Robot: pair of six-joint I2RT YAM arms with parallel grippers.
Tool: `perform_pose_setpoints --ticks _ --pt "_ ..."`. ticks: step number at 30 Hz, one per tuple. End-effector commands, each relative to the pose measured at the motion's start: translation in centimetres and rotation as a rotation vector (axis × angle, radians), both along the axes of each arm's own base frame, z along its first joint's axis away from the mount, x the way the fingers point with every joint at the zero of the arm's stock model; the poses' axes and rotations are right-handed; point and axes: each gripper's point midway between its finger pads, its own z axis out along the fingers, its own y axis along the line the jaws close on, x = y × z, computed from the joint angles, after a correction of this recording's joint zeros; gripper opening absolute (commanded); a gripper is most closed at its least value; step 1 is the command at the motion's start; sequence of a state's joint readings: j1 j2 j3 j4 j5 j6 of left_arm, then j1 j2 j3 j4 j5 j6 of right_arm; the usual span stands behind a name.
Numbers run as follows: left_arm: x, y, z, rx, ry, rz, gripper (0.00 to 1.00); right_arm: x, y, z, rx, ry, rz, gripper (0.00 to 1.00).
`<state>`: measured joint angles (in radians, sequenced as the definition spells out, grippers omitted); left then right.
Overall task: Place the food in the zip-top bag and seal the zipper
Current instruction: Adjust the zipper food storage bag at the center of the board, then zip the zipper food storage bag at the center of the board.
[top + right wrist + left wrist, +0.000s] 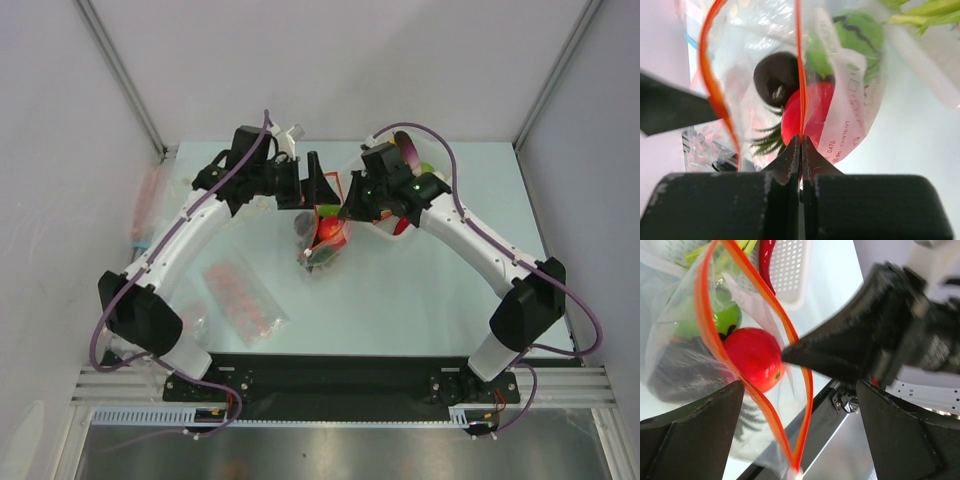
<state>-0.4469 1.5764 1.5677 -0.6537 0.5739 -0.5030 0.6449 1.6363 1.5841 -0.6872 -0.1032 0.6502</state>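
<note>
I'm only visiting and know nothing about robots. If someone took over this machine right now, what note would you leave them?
Right hand: shut on the zipper, holding the bag up.
Left hand: open, fingers either side of the bag's mouth, gripping nothing.
Things: the red fruit and green fruit are inside the bag, along with a dark leafy item I can't identify.
Done: food is loaded.
Left: the mouth gapes wide, so the zipper has to be pressed shut along its whole width.
</note>
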Motion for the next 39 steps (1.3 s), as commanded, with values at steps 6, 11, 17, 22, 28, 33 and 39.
perform_pose_setpoints --ticks 6,11,17,22,28,33,39 --pt "-4.1 3.1 4.1 0.02 -0.246 -0.001 1.0 2.4 -1.9 0.4 0.04 -0.006 -0.024 0.0" --pt "-7.6 4.3 4.3 0.038 -0.391 0.016 1.0 3.0 -2.1 0.5 0.054 0.011 -0.009 0.0" --pt "-11.1 4.6 4.2 0.001 -0.553 0.089 0.99 2.8 -1.9 0.3 0.062 0.018 0.0 0.0" --pt "-12.0 3.8 0.9 0.091 -0.677 0.118 0.94 2.8 -2.1 0.6 0.058 0.002 0.007 0.0" --pt "-10.6 3.2 -0.1 0.192 -0.849 0.145 0.88 2.8 -2.0 1.0 0.074 0.003 0.006 0.0" --pt "-9.8 2.0 -2.2 0.223 -0.908 0.12 0.83 2.9 -2.0 1.2 0.078 0.002 -0.006 0.0" --pt "-9.3 -0.5 -2.9 0.208 -0.941 0.076 0.83 2.9 -2.5 1.6 0.069 -0.01 -0.019 0.0"
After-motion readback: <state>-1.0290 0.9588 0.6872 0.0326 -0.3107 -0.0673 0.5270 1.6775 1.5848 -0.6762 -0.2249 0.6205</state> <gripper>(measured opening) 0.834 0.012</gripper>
